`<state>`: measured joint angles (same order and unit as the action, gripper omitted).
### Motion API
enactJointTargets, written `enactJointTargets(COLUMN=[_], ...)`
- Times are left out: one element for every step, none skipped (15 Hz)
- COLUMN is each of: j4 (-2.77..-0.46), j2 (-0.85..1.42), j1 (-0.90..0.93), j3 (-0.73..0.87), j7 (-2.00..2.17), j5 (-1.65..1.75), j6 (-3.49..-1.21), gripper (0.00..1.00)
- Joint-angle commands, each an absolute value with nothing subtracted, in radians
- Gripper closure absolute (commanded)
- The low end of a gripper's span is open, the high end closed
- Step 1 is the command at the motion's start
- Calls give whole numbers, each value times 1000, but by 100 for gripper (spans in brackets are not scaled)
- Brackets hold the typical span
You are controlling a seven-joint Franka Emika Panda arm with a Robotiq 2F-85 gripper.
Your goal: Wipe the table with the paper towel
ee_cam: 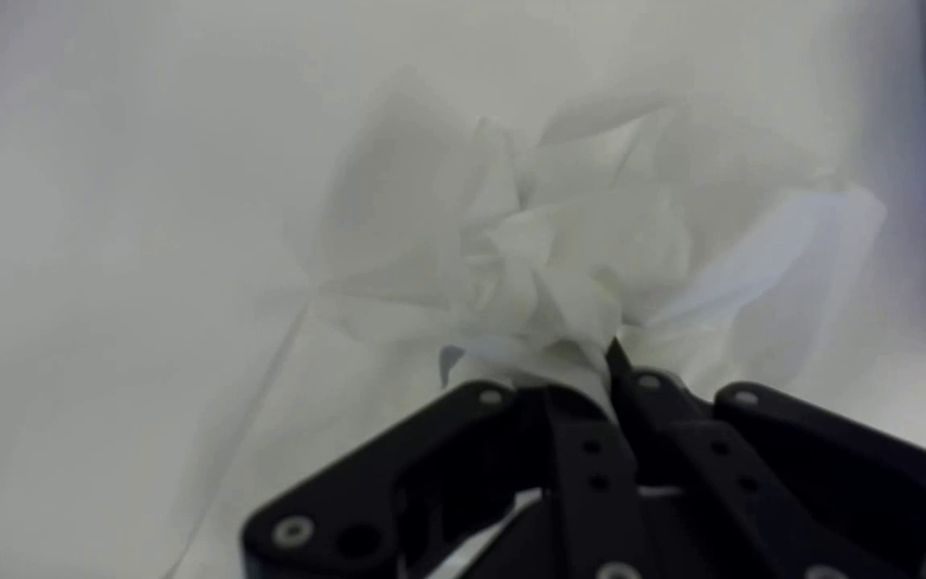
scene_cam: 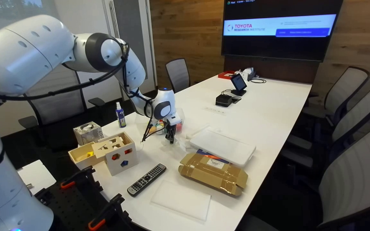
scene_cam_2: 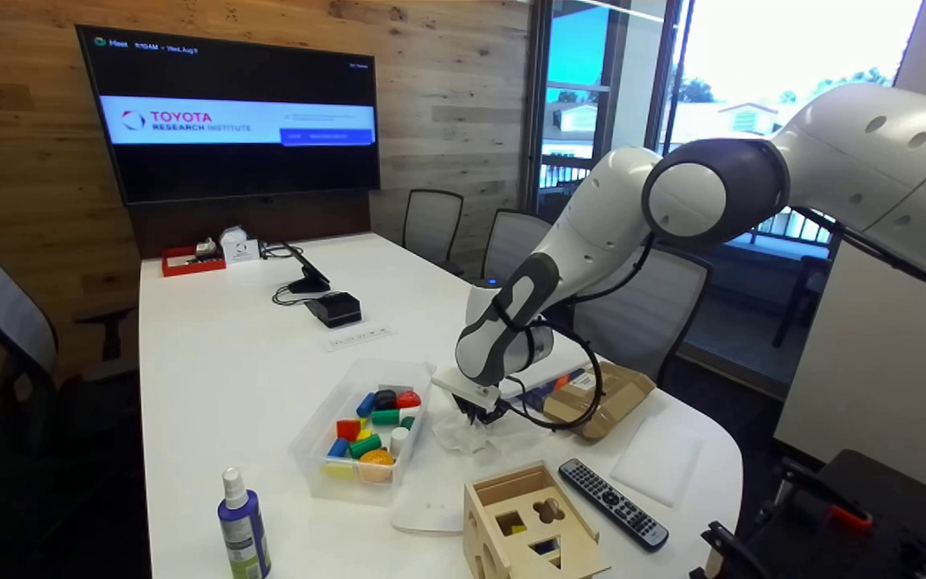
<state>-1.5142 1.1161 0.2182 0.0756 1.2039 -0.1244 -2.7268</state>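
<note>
The long white table (scene_cam: 268, 112) fills the middle of both exterior views, and its bare top also shows in an exterior view (scene_cam_2: 230, 386). My gripper (scene_cam: 171, 141) points down, low over the table beside the clear bin. In the wrist view my gripper (ee_cam: 583, 370) is shut on the crumpled white paper towel (ee_cam: 575, 233); a fold runs between the fingers and hides one fingertip. The paper towel spreads out below the fingers and appears to rest on the table; it also shows in both exterior views (scene_cam: 181, 145) (scene_cam_2: 463, 438).
A clear bin (scene_cam_2: 350, 489) of coloured blocks stands close beside the gripper. A white lid (scene_cam: 222, 146) and flattened cardboard (scene_cam: 214, 175) lie on the opposite side. Nearer the base are a wooden shape box (scene_cam: 117, 162), remote (scene_cam: 147, 179), tissue box (scene_cam: 88, 134), spray bottle (scene_cam: 120, 116) and white sheet (scene_cam: 181, 201).
</note>
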Motion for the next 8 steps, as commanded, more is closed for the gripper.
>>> enactJointTargets(j4=[-1526,-1547,-1564,-1585,-1608,-1636,-1658,-1688], j2=[1102,1085,1071,1053,1033,1009,989,962], j1=[166,159,159,172,189,213,238,265], j3=[4,-8,-12,-1,17,39,62,86], j7=[1095,1078,1069,1085,1107,1140,1171,1212], j5=[-158,-169,-180,-188,-193,-197,-198,-195], j6=[-2745,-2734,-2728,-2711,-2694,-2676,-2658,-2638], gripper=[99,99,99,99,99,99,99,99])
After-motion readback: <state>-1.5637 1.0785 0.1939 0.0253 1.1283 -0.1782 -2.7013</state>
